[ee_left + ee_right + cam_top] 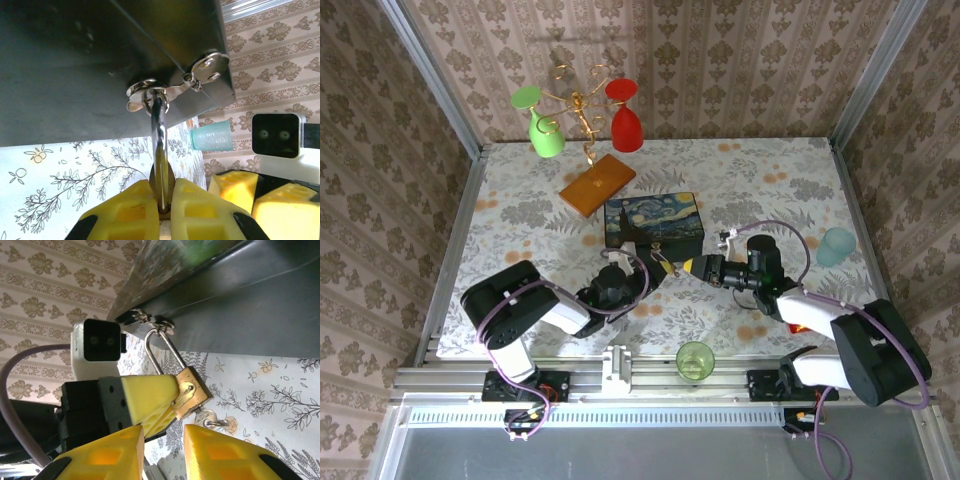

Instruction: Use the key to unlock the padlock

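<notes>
Small brass padlock [189,392], thin silver shackle, hangs from metal hasp [162,326] on dark glossy box [250,310]. Left gripper [162,197], yellow pocketed fingers [125,212], clamped on padlock body. Right gripper [164,442] jaws apart just below padlock. Silver key [211,419] at its base.

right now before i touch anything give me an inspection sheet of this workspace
surface: floral tablecloth, flat, no spills seen
job's things: padlock hangs by its shackle from the hasp of the starry box; key looks seated in its underside
clutter: green cup, pale blue cup, glass rack with green and red glasses
grippers: left gripper shut on the padlock's body; right gripper open, close to the key, holding nothing
cables: purple cable loops behind the left gripper, clear of the lock
surroundings: patterned walls, aluminium frame
</notes>
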You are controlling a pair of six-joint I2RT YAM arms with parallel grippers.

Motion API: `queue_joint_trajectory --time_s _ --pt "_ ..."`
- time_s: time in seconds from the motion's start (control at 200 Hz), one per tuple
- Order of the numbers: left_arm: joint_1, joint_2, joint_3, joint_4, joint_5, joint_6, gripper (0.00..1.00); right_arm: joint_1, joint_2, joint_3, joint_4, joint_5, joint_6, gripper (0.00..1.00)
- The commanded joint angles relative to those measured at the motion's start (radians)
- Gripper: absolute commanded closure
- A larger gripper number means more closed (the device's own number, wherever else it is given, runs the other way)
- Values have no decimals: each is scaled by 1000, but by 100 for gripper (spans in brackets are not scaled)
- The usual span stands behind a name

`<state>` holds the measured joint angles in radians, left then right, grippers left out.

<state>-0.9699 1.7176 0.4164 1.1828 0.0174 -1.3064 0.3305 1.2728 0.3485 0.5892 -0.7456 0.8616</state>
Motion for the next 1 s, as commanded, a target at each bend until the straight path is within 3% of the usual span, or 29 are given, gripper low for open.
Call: queue_joint_trajectory --time_s 0.0,0.095,0.205,0.33,0.375,0.425,0.48,0.555,0.865,0.995 --pt "-2 7 30 101 23 3 100 -6 -29 -25 -83 -14 -55 72" --pt "0 5 27 105 27 1 100 1 -101 -5 -258 76 -182 71" --pt "1 0 20 114 52 9 100 44 -220 -2 -430 271 -350 67" --pt "3 -26 12 116 88 39 100 23 -194 -10 -314 114 -304 57" --pt "8 -33 14 115 118 47 100 36 -170 4 -310 114 -307 57" --pt "18 -37 18 116 150 48 100 77 -178 20 -366 206 -360 62" --pt "21 -44 14 113 169 55 100 153 -218 33 -448 400 -439 69" --pt "33 -42 6 115 204 65 100 216 -263 2 -428 541 -514 75" --pt "55 -53 2 115 316 125 100 247 -130 -57 -267 506 -490 80" --pt "55 -49 13 115 343 133 100 270 -75 -95 -118 456 -443 83"
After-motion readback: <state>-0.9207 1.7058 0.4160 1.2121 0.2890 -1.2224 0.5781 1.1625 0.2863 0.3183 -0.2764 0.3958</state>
